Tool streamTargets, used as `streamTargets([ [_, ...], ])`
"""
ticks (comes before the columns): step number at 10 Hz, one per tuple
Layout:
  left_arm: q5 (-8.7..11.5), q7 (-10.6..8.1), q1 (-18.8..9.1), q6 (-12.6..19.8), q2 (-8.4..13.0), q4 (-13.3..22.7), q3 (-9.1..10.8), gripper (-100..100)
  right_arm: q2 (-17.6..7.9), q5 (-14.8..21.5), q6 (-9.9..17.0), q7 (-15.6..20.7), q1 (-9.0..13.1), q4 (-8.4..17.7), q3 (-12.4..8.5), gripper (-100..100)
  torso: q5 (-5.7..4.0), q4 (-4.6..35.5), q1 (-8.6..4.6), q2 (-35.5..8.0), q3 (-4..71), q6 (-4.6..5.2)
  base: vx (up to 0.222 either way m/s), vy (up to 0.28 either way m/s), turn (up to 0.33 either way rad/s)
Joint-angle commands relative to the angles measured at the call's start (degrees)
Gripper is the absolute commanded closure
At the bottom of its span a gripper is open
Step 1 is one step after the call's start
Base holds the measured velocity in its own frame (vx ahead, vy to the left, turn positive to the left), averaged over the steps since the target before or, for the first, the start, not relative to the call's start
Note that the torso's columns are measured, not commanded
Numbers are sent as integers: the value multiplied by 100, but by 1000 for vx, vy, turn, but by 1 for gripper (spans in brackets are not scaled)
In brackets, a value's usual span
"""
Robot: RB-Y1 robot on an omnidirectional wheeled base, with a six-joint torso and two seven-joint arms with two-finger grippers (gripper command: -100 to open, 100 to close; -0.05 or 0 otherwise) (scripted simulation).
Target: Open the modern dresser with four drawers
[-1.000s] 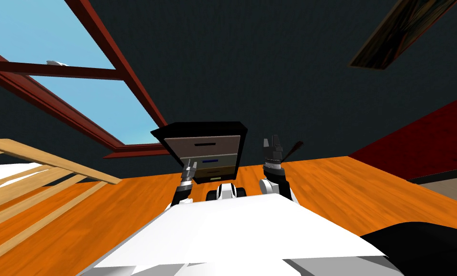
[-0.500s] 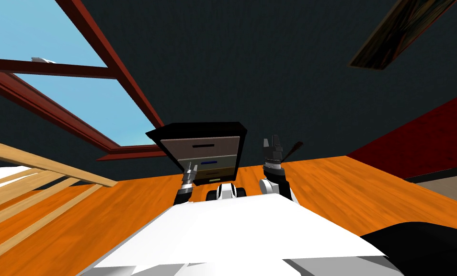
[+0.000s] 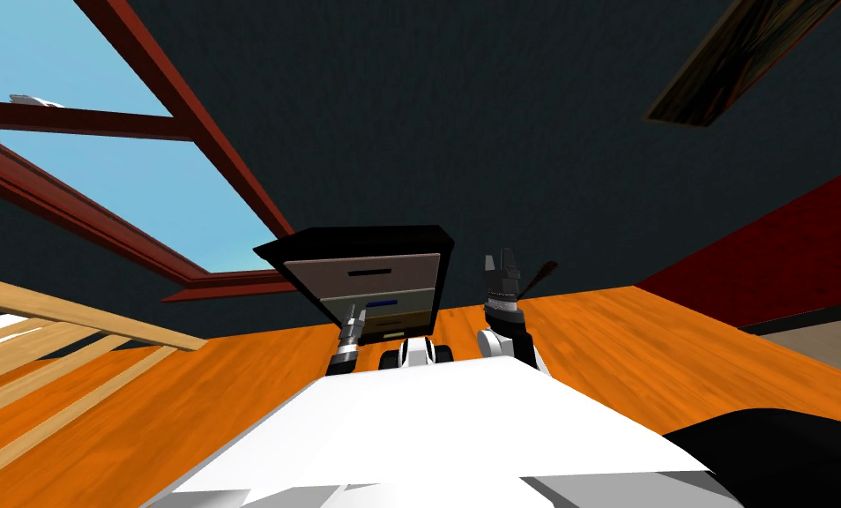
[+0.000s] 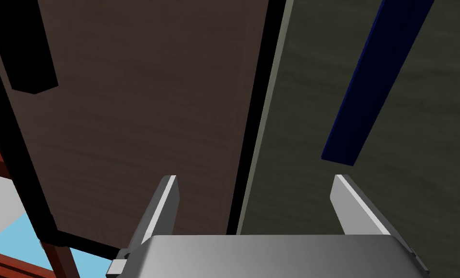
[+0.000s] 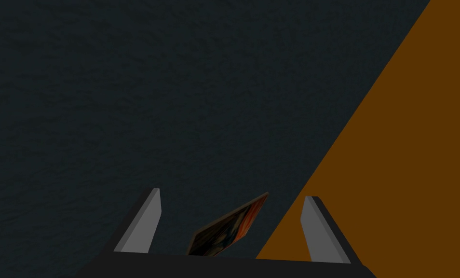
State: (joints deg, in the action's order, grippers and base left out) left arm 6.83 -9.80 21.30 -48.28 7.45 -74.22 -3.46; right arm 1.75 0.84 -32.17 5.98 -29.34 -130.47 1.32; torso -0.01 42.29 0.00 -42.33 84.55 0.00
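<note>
The dresser stands on the floor against the dark wall right in front, and my left pincer, spread wide, is close to it, with the long blue handle just ahead, over by one finger.

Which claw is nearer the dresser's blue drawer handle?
Left. The left claw is open right in front of the blue handle; the right claw is raised beside the dresser, apart from it.

Right gripper — both fingers spread wide apart.
</note>
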Motion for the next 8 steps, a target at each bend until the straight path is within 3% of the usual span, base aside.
streamTargets([
  [1, 1, -13, -80, -147, -76, 446, -21, -100, 0, 0, 0, 0, 0, 0, 0, 0, 1, 1, 1, -2, -2, 1, 45, -9, -24],
  [8, 9, -64, -186, -422, -234, 1267, -60, -100, 0, 0, 0, 0, 0, 0, 0, 0, 1, -1, 1, 4, 2, 0, 40, -11, -18],
])
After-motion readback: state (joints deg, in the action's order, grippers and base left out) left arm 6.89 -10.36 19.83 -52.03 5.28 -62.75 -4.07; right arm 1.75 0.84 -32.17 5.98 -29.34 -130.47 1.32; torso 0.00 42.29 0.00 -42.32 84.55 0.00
